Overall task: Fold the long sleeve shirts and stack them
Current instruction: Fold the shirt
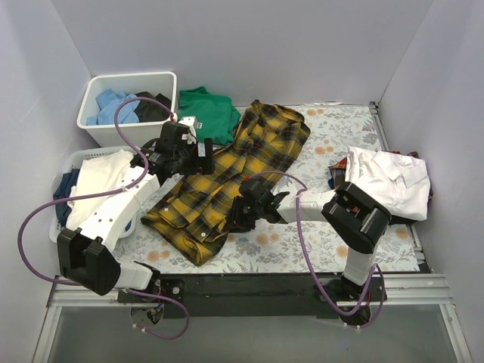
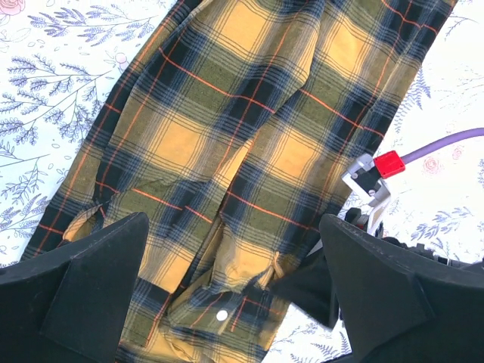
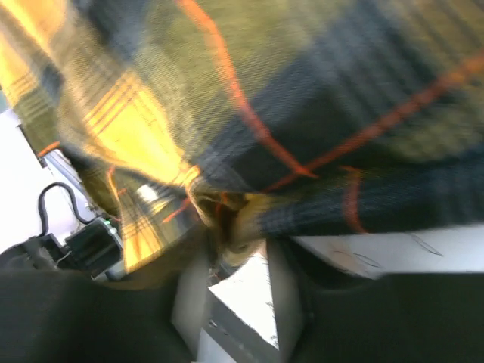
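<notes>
Between the pads of the right gripper [image 3: 231, 227], a bunched fold of the plaid shirt [image 1: 227, 178] is about to be clenched.
The left gripper [image 2: 234, 223] hovers above the same cloth, jaws spread wide.

The top camera looks down from above and behind the arm bases [image 1: 352, 291] and takes in the whole table [image 1: 302, 246]. The left wrist camera looks down on the plaid shirt [image 2: 249, 151] from a little height. The right wrist camera is very near the same cloth, blurred. All three share this shirt.
</notes>
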Available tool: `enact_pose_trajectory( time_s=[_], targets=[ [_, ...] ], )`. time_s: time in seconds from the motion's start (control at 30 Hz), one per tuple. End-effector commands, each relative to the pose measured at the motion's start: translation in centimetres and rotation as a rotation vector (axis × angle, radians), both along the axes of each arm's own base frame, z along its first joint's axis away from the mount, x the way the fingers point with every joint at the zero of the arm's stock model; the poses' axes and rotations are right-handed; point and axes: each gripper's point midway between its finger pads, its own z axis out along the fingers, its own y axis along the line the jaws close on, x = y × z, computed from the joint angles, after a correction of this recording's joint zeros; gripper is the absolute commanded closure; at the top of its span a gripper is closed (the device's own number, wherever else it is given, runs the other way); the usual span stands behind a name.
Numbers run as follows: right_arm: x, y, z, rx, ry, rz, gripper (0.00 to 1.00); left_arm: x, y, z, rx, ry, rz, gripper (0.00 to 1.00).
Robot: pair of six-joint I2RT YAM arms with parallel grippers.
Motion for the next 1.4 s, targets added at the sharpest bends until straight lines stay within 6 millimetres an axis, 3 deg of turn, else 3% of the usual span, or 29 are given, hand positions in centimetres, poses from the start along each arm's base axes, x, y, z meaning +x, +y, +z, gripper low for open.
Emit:
enact_pose_trajectory(
  time_s=[0.0,0.07,0.1,0.3,0.57,0.67,0.8,0.87,0.9,0.97,1.0,1.03,1.2,1.37],
  targets=[
    [-2.6,-6.6,-5.8,-0.316,0.107,-0.065,0.82,-0.5,0.3,1.2,-0.018,-0.031,0.002,0.02],
    [-3.1,-7.6,-5.8,-0.352,0.114,-0.049,0.97,-0.4,0.4,1.1,-0.019,-0.031,0.006,0.02],
    [-3.2,-8.0,-5.8,-0.369,0.1,-0.033,0.99,-0.3,0.4,1.0,-0.021,-0.032,0.007,0.02],
    [-3.3,-11.3,-4.4,-0.449,0.005,0.029,0.99,-0.6,-0.4,-0.1,-0.041,-0.004,-0.031,0.02],
    [-2.7,-21.0,-1.5,-0.615,-0.098,0.009,0.99,-2.1,-1.2,-2.7,-0.075,0.067,-0.076,0.02],
    [-2.4,-24.0,-0.5,-0.622,-0.125,-0.045,0.99,-3.3,-1.6,-4.1,-0.099,0.119,-0.097,0.02],
    [-1.9,-25.4,0.7,-0.569,-0.163,-0.08,0.99,-6.3,-3.4,-5.9,-0.214,0.251,-0.157,0.02],
    [-1.7,-25.1,1.4,-0.54,-0.19,-0.078,0.91,-8.5,-4.9,-6.4,-0.328,0.336,-0.195,0.02],
    [-1.9,-24.8,1.6,-0.519,-0.186,-0.067,0.72,-9.3,-5.5,-6.5,-0.371,0.36,-0.2,0.02],
    [-2.1,-24.6,2.1,-0.496,-0.193,-0.07,0.54,-11.4,-6.5,-6.9,-0.458,0.412,-0.213,0.02],
    [-2.3,-24.5,2.2,-0.485,-0.182,-0.077,0.41,-11.6,-6.8,-6.8,-0.479,0.408,-0.214,0.02],
    [-2.4,-24.6,2.3,-0.48,-0.183,-0.087,0.36,-12.8,-6.9,-7.8,-0.483,0.439,-0.215,0.02],
    [-3.7,-24.9,2.3,-0.426,-0.185,-0.123,0.19,-14.6,-7.6,-8.9,-0.508,0.517,-0.179,0.02],
    [-6.5,-25.2,-0.2,-0.407,-0.075,-0.1,0.19,-16.5,-8.5,-11.0,-0.448,0.613,-0.16,0.02]
  ],
)
